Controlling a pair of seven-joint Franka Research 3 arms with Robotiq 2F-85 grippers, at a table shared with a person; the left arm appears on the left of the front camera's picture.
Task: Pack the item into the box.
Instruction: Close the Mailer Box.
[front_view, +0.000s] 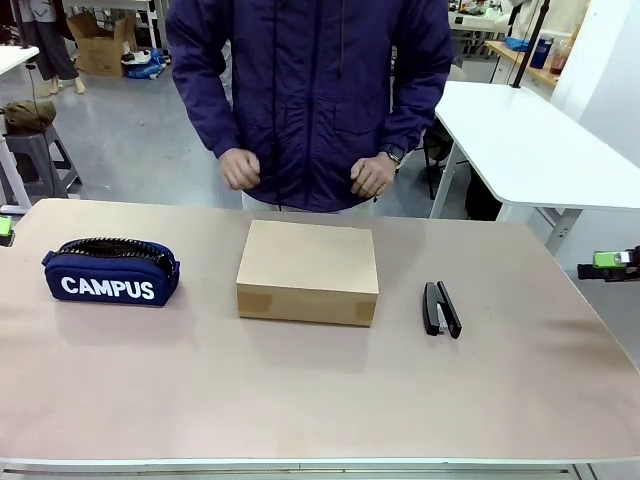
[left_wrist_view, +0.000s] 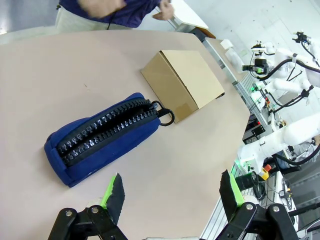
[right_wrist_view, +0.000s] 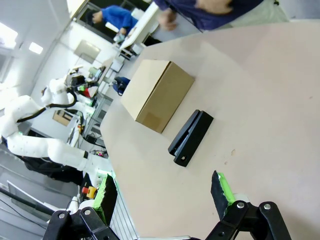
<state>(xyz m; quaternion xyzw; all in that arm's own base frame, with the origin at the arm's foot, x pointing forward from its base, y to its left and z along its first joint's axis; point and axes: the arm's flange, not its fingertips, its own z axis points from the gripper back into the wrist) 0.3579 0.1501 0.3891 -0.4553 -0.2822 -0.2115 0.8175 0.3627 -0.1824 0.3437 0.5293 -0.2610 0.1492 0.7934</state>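
The brown cardboard box (front_view: 308, 270) sits shut at the middle of the table, its lid flat; it also appears in the left wrist view (left_wrist_view: 182, 82) and the right wrist view (right_wrist_view: 156, 94). The yellow utility knife is out of view. My left gripper (left_wrist_view: 172, 195) hovers open over the table's left end, just short of the navy pouch, and its green tip (front_view: 4, 228) peeks in at the left edge. My right gripper (right_wrist_view: 165, 195) hangs open over the right end, short of the stapler, with its tip (front_view: 610, 262) at the right edge. Neither holds anything.
A navy pouch lettered CAMPUS (front_view: 111, 271) lies left of the box. A black stapler (front_view: 441, 308) lies to the box's right. A person stands at the far side with both hands (front_view: 240, 168) held empty above the table's far edge. A white table (front_view: 530, 150) stands behind on the right.
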